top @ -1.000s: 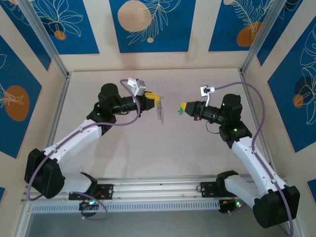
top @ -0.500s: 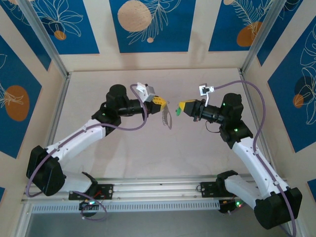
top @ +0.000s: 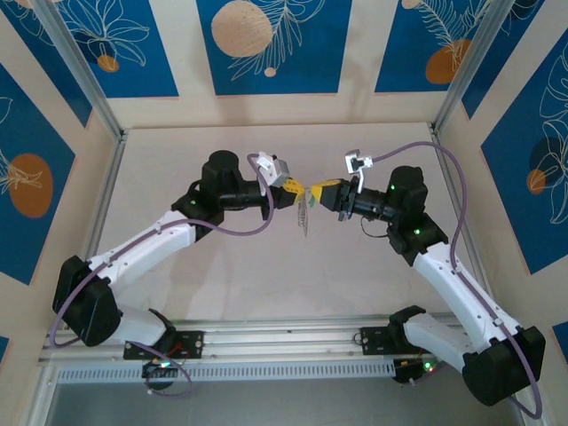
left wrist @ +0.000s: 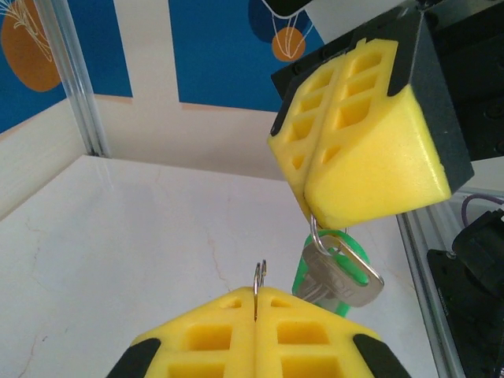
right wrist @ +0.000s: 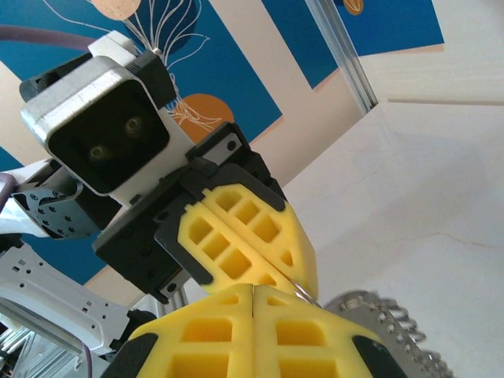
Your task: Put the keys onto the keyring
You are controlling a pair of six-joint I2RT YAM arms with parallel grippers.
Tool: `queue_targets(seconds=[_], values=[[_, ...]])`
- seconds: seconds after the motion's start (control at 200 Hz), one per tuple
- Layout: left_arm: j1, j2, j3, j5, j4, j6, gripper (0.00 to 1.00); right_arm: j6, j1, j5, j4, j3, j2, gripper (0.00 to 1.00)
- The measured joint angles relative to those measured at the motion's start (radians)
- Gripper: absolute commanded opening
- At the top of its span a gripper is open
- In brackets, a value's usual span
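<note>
My left gripper (top: 299,188) and right gripper (top: 317,191) meet tip to tip above the middle of the table. In the left wrist view my left gripper (left wrist: 257,293) is shut on the thin wire of the keyring (left wrist: 259,272). The rest of the keyring (top: 304,216) hangs below the tips, and its silvery fringe (right wrist: 386,319) pokes out beside my right gripper (right wrist: 253,289). Just above and to the right, the right gripper (left wrist: 305,183) is shut on a small loop. From that loop dangles the silvery key (left wrist: 346,279) with its green head (left wrist: 352,250).
The pale table (top: 266,266) has panelled walls on three sides, with aluminium posts (top: 80,67) at the back corners. A metal rail (top: 284,335) carrying both arm bases runs along the near edge. Purple cables (top: 240,229) loop off each wrist.
Both arms have swung inward. The left gripper carried the hanging keyring to the right and the right gripper came left, so the gap between the tips has closed.
</note>
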Motion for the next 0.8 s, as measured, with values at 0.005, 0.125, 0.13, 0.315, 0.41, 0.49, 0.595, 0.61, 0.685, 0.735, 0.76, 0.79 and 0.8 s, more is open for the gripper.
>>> queue_targets(seconds=[0.005,0.125,0.13,0.315,0.41,0.49,0.595,0.61,0.685,0.735,0.76,0.79,0.8], values=[[0.0,0.0,0.0,0.0,-0.001,0.001,0.0,0.0,0.0,0.0,0.0,0.001,0.0,0.0],[-0.003,0.004,0.007,0.0,-0.003,0.007,0.0,-0.019,0.014,0.014,0.0,0.015,0.013,0.0],[-0.003,0.004,0.007,0.0,-0.003,0.008,0.0,-0.019,0.014,0.014,-0.001,0.015,0.014,0.0],[-0.005,0.004,0.009,0.0,-0.008,0.013,0.0,-0.04,0.019,0.025,-0.011,0.02,0.026,0.0],[-0.005,0.004,0.009,0.0,-0.009,0.013,0.0,-0.051,0.019,0.037,-0.024,0.02,0.027,0.0],[-0.005,0.004,0.009,0.0,-0.009,0.013,0.0,-0.06,0.02,0.044,-0.033,0.02,0.027,0.0],[-0.005,0.004,0.009,0.0,-0.01,0.013,0.0,-0.066,0.02,0.049,-0.035,0.02,0.037,0.0],[-0.005,0.004,0.009,-0.001,-0.01,0.013,0.0,-0.066,0.02,0.049,-0.035,0.02,0.039,0.0],[-0.005,0.004,0.009,-0.005,-0.016,0.013,0.0,-0.066,0.02,0.049,-0.034,0.02,0.043,0.0],[-0.005,0.004,0.009,-0.006,-0.018,0.013,0.0,-0.066,0.02,0.049,-0.034,0.02,0.045,0.0],[-0.005,0.004,0.009,-0.006,-0.018,0.013,0.0,-0.066,0.02,0.049,-0.034,0.02,0.045,0.0],[-0.005,0.004,0.009,-0.006,-0.018,0.013,0.0,-0.066,0.02,0.049,-0.034,0.02,0.045,0.0],[-0.005,0.004,0.009,-0.007,-0.019,0.013,0.0,-0.066,0.02,0.049,-0.034,0.02,0.045,0.0]])
